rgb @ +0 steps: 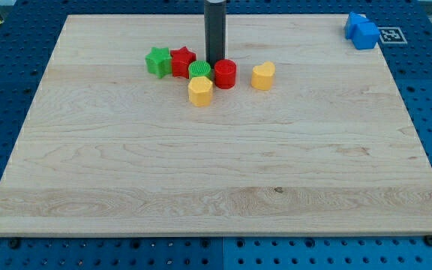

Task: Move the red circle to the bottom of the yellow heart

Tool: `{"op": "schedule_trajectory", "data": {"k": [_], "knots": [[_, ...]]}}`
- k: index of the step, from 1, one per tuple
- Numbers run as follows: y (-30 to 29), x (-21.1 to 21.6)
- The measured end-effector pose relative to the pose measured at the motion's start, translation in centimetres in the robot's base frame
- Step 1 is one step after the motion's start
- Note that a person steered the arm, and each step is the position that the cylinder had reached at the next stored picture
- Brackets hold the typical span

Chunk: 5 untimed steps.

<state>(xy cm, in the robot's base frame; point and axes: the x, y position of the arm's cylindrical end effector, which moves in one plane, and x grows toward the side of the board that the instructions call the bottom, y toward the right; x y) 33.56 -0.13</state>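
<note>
My tip (215, 63) stands at the upper middle of the wooden board (216, 180), just behind the cluster of blocks. It comes down between the green circle (199, 71) and the red circle (225, 74), very near the upper left edge of the red circle; I cannot tell if it really touches it. The arm has no fingers, only the straight dark rod (215, 30), so nothing is grasped.

The red circle lies just on the view's left of the yellow heart (262, 76), with a small gap between them. It touches or almost touches the green circle. Below the green circle sits a yellow hexagon-like block (199, 91). Toward the view's left there is a red star (182, 61) and then a green star (157, 61), close together. Two blue blocks rest together at the board's top right corner, well apart from the others.
</note>
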Motion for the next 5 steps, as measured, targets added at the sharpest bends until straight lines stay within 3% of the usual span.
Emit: {"op": "schedule_trajectory", "data": {"k": [3,5], "knots": [[4.3,6.1],[2.4,5.8]]}}
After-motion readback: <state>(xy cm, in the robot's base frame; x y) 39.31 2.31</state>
